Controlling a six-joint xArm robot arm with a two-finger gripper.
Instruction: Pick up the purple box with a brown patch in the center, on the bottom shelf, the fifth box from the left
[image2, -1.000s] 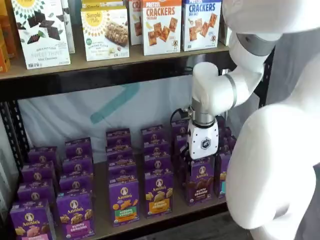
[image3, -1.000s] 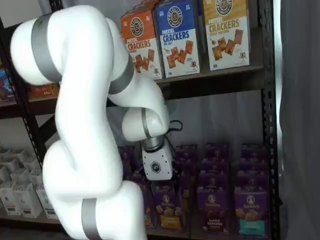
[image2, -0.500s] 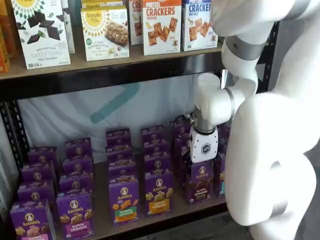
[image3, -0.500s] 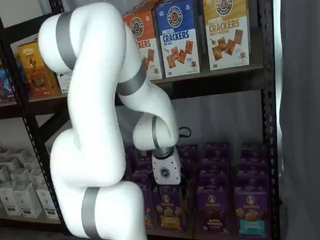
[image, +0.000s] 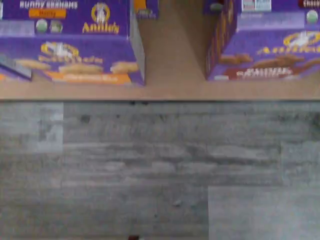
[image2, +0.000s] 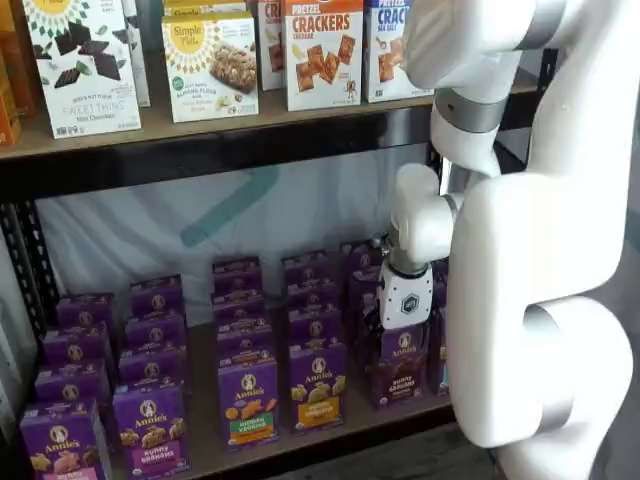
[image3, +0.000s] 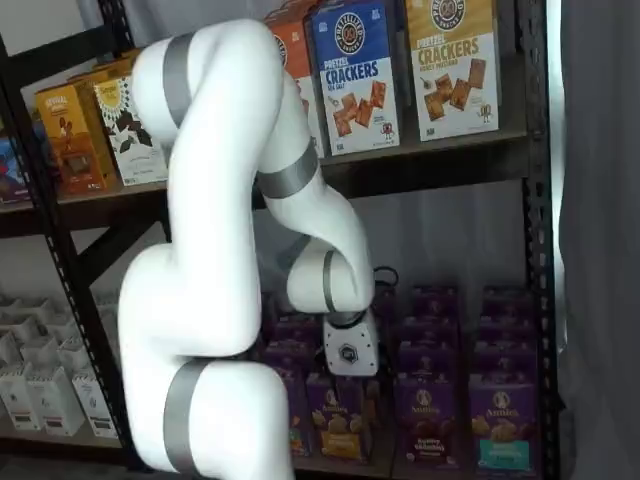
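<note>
I am observing the gripper (image2: 401, 322) hanging low in front of the bottom shelf (image2: 205, 440), its white body just above the front row of cartons toward the right. Its black fingers are not showing clearly in either shelf view, so I am taking them as spread wide with nothing between them. The purple box (image2: 400, 364), with brown bunny cookies at mid-front and a brown bottom strip, is standing upright at the near edge of the shelf, to the right of the gripper body, apart from it as far as I can tell. To its left is sitting the purple carton with an orange-yellow label (image2: 318, 386). In the wrist view I am seeing the two cartons (image: 72, 42) (image: 267, 40) with bare tan board between them and grey plank floor (image: 160, 170) nearer.
</note>
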